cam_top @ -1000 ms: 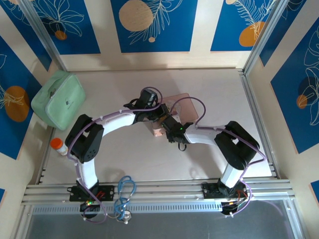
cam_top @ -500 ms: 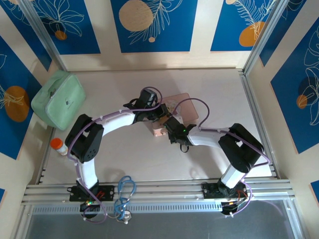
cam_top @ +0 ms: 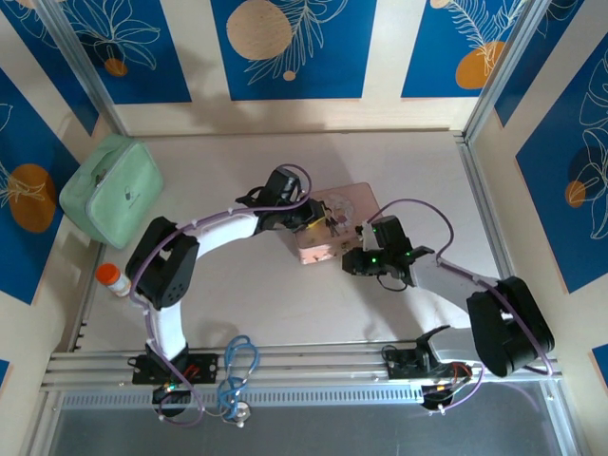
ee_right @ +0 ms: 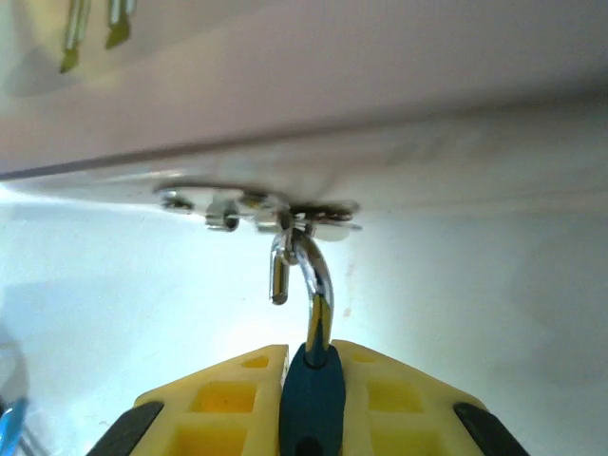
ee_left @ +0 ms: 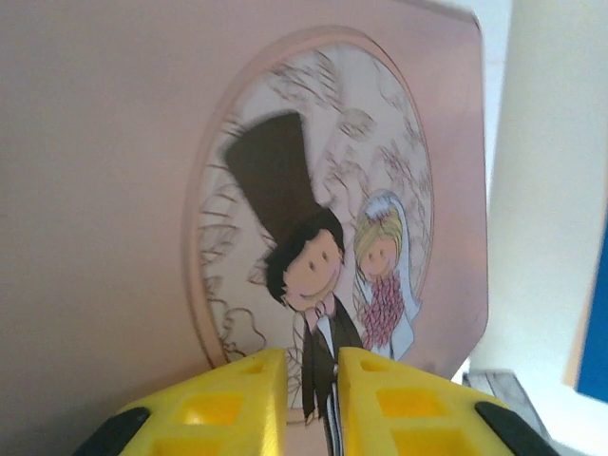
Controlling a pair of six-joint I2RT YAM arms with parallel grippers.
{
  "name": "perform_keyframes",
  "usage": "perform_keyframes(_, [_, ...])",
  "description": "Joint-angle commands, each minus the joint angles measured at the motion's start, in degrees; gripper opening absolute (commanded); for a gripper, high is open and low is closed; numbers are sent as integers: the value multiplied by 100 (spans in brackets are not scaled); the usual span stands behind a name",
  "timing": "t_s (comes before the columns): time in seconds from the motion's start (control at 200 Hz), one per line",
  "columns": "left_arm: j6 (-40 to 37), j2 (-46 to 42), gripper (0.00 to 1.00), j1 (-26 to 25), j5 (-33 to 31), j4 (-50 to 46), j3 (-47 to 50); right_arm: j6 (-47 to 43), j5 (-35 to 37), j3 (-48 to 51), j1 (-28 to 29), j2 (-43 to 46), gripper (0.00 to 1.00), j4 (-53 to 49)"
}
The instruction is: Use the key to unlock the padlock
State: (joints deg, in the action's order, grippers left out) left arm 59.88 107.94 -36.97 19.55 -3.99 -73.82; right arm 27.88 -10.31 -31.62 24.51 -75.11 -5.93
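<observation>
While one pink wedding-picture tin (ee_left: 114, 190) is under left gripper (ee_left: 311, 366), one blue silver-shackled padlock (ee_right: 311, 404) is clamped by right gripper (ee_right: 311, 356).

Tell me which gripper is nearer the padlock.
Right. The right gripper is clamped on the padlock; the left gripper is at the pink tin, by its pictured lid.

Bright even light, wrist close-ups blurred

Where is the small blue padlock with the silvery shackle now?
In the right wrist view, bottom centre: the blue padlock is clamped in the right gripper, shackle hooked through the metal hasp on the edge of the pink picture tin.
</observation>
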Motion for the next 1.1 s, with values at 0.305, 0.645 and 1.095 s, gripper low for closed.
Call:
perform_keyframes(0.305, [-272, 473, 21, 126, -437, -546, 184, 1176, -539, 636, -106, 484, 0, 1491])
perform_keyframes(0.645, [-172, 506, 20, 120, -391, -452, 406, 3410, 2856, 1807, 886, 823, 0, 4260])
perform_keyframes(1.095, [-152, 501, 19, 145, -347, -329, 641, 3964, 4210, 1694, 949, 413, 0, 4369])
